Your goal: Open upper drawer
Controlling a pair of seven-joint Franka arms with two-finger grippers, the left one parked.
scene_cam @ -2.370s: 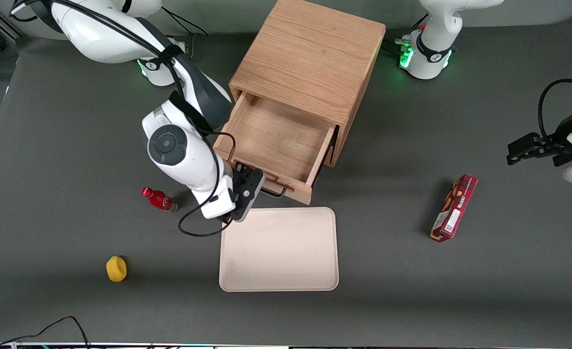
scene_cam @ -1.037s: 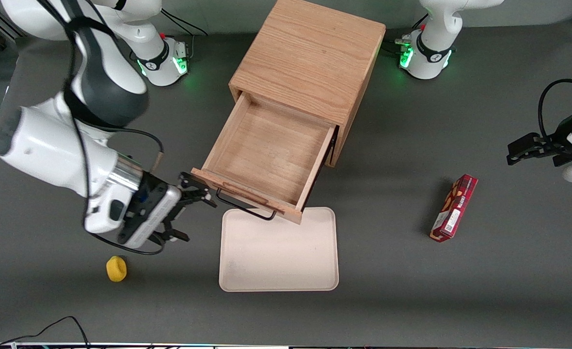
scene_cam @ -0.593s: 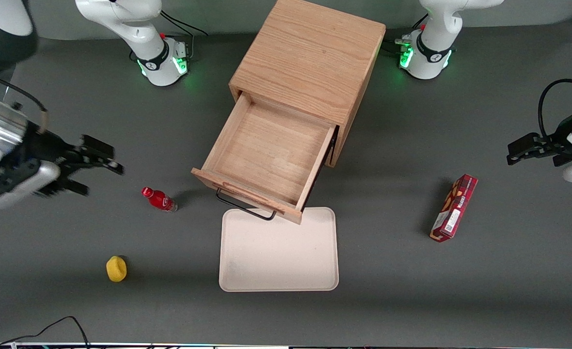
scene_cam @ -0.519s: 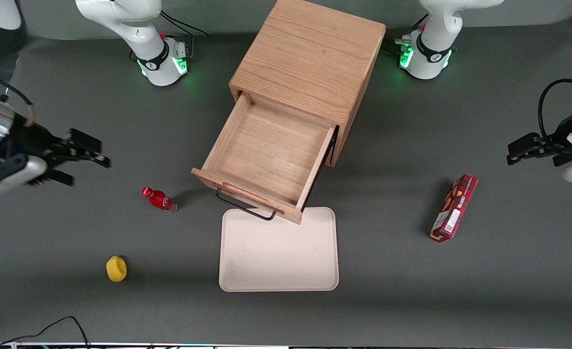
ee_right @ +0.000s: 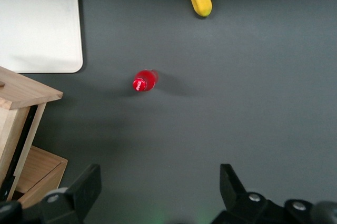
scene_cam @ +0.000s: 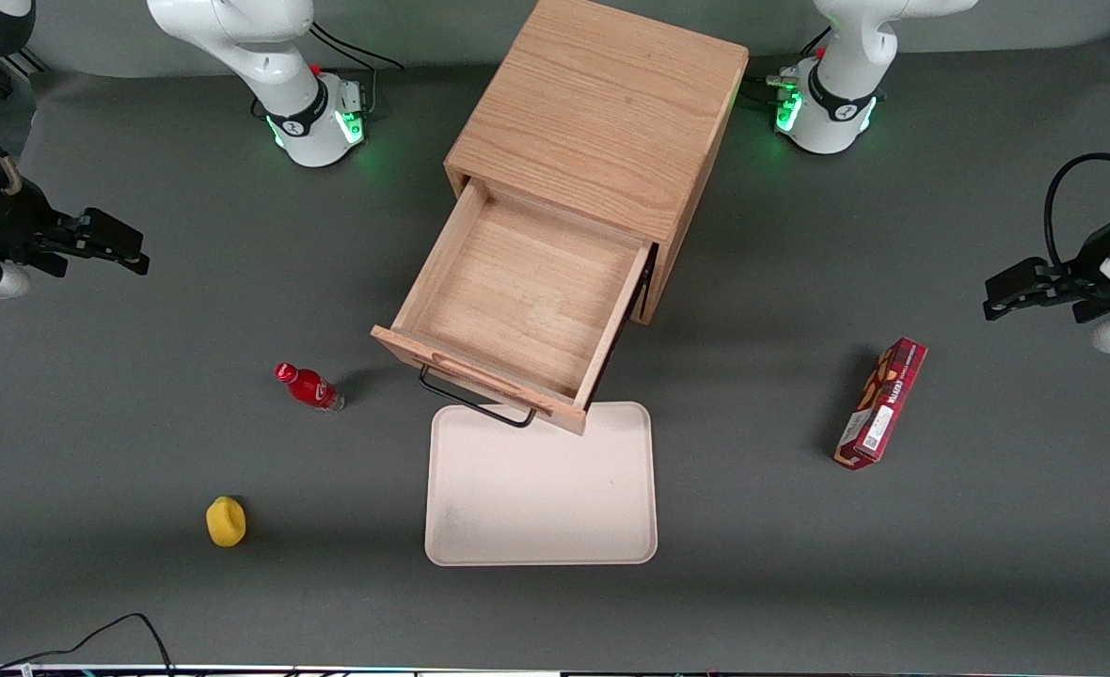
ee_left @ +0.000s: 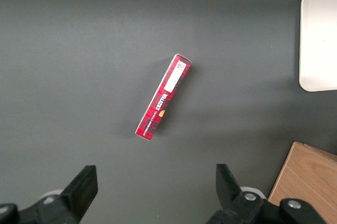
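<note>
Dark grey matting covers the counter [scene_cam: 141, 602], where a boxy oak cabinet [scene_cam: 602, 108] stands midway between the two arm bases. Its upper drawer [scene_cam: 517, 291] is pulled well out toward the front camera, the shallow wooden tray bare inside, a thin black wire handle [scene_cam: 475, 406] hanging from its front panel. Just in front of the drawer, nearer the camera, lies a pale rectangular tray [scene_cam: 541, 484], its rim partly overlapped by the drawer's front corner. A small red bottle [scene_cam: 309, 386] stands on the counter beside the drawer's front, toward the working arm's end; a yellow lemon-shaped object [scene_cam: 226, 521] lies nearer the camera than the bottle. A red carton [scene_cam: 880, 402] rests toward the parked arm's end. The gripper [scene_cam: 108, 249] hovers over the counter at the working arm's end, well apart from the drawer and holding nothing, its fingers [ee_right: 87, 184] spread wide in the right wrist view.
</note>
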